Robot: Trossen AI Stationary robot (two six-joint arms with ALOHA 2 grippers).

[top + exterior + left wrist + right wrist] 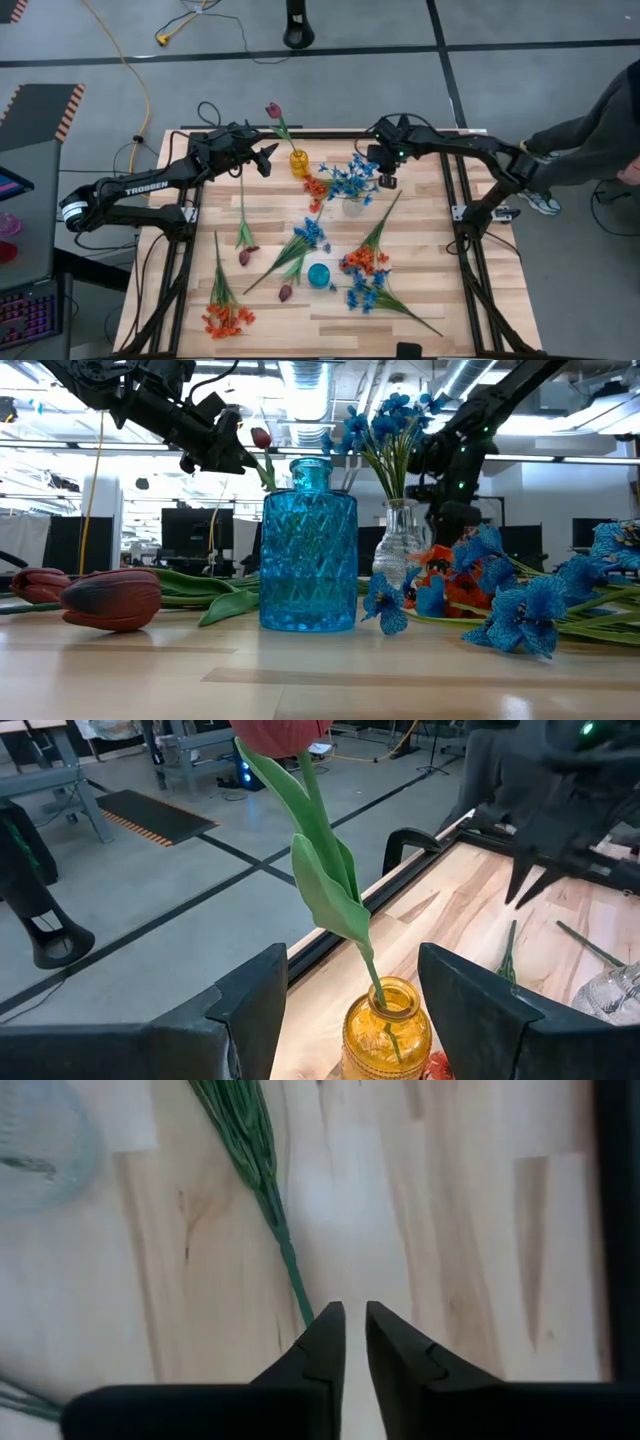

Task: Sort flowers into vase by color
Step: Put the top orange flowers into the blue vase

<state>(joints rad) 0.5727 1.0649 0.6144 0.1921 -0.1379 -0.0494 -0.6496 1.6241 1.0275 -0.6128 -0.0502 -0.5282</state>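
Note:
A maroon tulip (273, 110) stands with its stem in the yellow vase (299, 163). Blue flowers (350, 180) stand in the clear glass vase (353, 203). The blue vase (318, 275) holds nothing. Orange, blue and maroon sprays lie flat on the table: orange (228, 318), blue (310, 232), orange (365, 262), maroon (245, 255). My left gripper (265, 158) hangs open just left of the yellow vase (388, 1030). My right gripper (345, 1335) points down above the table, open by a narrow gap, over the bare end of a green stem (290, 1275).
An orange cluster (316, 188) lies between the yellow and clear vases. A blue spray (365, 295) and a maroon bud (285, 292) lie near the front. A person's leg (590, 135) shows beyond the table's right edge. Black frame rails (470, 270) run along both sides.

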